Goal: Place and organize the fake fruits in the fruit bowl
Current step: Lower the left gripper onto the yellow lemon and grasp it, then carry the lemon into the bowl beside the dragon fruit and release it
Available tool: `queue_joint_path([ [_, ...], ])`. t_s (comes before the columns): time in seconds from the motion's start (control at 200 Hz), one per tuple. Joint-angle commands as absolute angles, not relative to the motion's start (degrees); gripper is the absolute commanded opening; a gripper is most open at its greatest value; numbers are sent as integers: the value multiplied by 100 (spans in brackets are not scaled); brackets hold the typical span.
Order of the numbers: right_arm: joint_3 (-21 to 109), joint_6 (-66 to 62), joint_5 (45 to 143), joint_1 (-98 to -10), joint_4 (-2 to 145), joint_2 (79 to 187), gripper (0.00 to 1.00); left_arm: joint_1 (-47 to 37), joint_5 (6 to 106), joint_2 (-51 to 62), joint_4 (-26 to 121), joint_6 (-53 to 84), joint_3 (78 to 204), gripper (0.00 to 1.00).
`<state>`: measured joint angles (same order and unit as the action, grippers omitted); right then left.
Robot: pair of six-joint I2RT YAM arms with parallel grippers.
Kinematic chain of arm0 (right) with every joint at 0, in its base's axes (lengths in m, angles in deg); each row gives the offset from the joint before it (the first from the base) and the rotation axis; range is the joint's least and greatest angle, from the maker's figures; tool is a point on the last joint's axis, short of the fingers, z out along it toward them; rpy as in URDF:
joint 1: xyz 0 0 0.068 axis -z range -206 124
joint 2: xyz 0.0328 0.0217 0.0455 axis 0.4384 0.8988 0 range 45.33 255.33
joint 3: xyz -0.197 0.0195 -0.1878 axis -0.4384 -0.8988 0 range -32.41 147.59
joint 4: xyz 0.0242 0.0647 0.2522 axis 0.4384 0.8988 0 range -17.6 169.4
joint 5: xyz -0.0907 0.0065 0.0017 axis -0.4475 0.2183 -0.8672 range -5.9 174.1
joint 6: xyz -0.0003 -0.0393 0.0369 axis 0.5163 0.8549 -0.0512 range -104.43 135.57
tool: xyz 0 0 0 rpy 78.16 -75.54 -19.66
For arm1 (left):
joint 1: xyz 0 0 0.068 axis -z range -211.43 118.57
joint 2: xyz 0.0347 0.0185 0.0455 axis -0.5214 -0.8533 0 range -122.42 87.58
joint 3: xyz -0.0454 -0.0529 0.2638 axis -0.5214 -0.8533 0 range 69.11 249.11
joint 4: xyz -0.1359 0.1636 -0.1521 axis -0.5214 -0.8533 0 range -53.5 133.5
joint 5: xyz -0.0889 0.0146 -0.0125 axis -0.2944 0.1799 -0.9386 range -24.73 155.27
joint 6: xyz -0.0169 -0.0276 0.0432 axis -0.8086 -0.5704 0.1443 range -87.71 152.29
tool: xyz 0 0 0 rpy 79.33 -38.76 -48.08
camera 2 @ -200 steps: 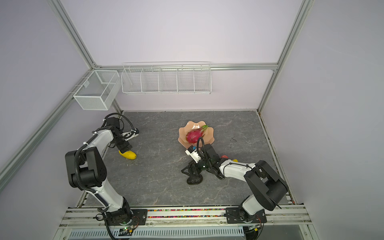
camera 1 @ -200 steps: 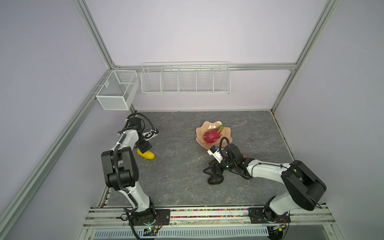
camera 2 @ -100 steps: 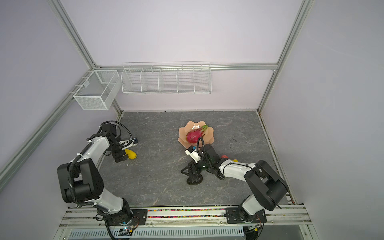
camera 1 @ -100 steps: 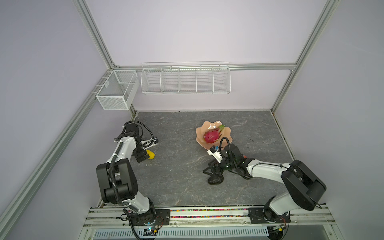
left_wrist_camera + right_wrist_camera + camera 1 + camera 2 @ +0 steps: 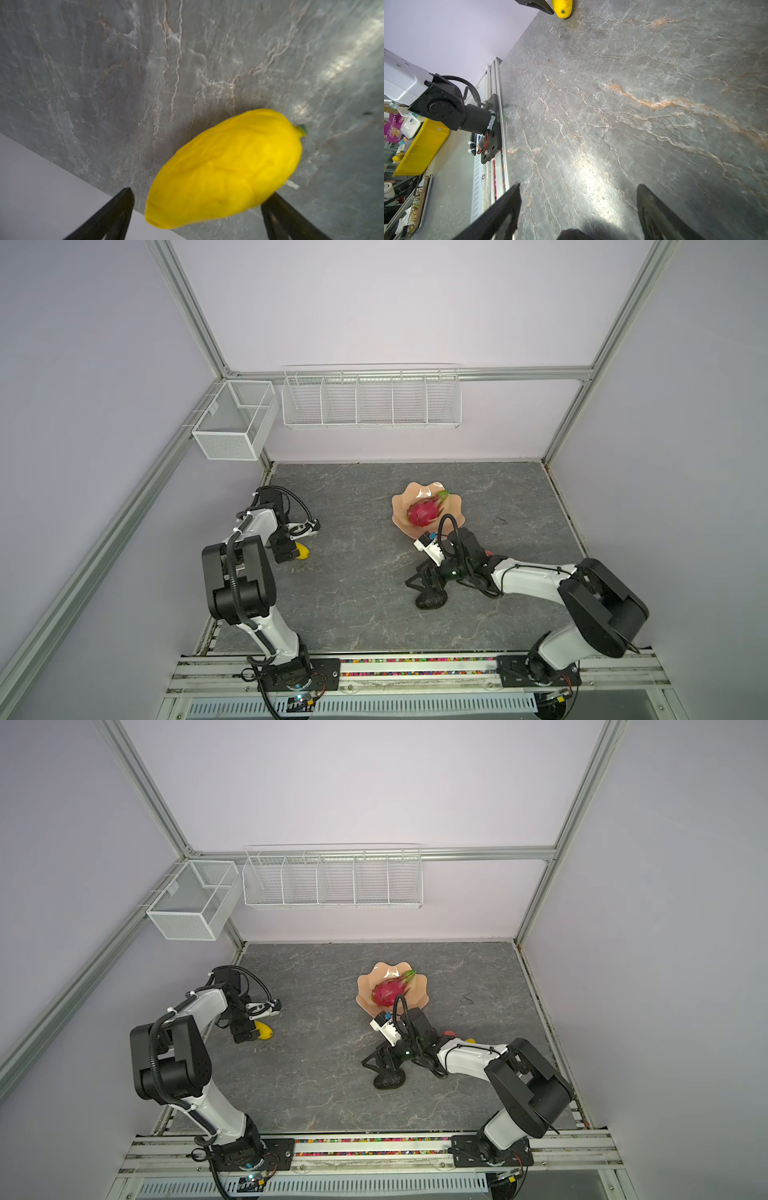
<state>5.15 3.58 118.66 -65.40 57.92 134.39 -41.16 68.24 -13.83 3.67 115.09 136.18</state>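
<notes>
While both arms are out over the grey tabletop (image 5: 353,497), neither grips anything. Pose, left arm (image 5: 239,572): base on the front rail, elbow up, forearm running toward 12 o'clock along the left wall, wrist folded back down. Pose, right arm (image 5: 536,578): elbow raised at the right, forearm laid low and stretched toward 9 o'clock, wrist tipped down. Pink fruit bowl (image 5: 401,510) sits at 1 o'clock from tabletop centre in both top views. Magenta dragon fruit (image 5: 422,512) lies inside it, green tip toward 1 o'clock. Black avocado (image 5: 431,599) at 5 o'clock on the tabletop, directly under the right end effector (image 5: 578,187); fingers spread wide, not closed on it. One yellow fruit (image 5: 224,170) at 9 o'clock, lying on the tabletop between the wide-spread fingers of the left end effector (image 5: 200,193). One finger shows a clear gap; contact at the other can't be told. Small red apple (image 5: 489,553) at 3 o'clock, close behind the right wrist. A second yellow fruit (image 5: 469,1040) peeks out beside it, mostly hidden by the arm.
</notes>
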Motion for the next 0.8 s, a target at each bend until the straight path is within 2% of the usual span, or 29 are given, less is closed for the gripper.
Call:
queue_joint_path([
  [0.0,459,350,11977,-6410,5500,13229,88,-4023,6736,-1592,622,11810,13555,93],
  [0.205,108,245,11718,-6050,5371,12224,88,-3834,6662,-1588,329,11693,13644,78],
  [0.38,-456,-389,11324,-5419,4924,11323,88,-3634,6360,-1420,211,11366,13514,60],
  [0.555,-863,-647,10779,-4852,5179,10407,89,-3487,5973,-1173,386,10521,13612,36],
  [0.705,-947,-732,10598,-4610,5470,9992,88,-3300,5574,-824,638,9434,13843,31],
  [0.795,-1033,-936,10550,-4438,5540,9871,89,-2833,5728,-648,659,8521,14123,30],
])
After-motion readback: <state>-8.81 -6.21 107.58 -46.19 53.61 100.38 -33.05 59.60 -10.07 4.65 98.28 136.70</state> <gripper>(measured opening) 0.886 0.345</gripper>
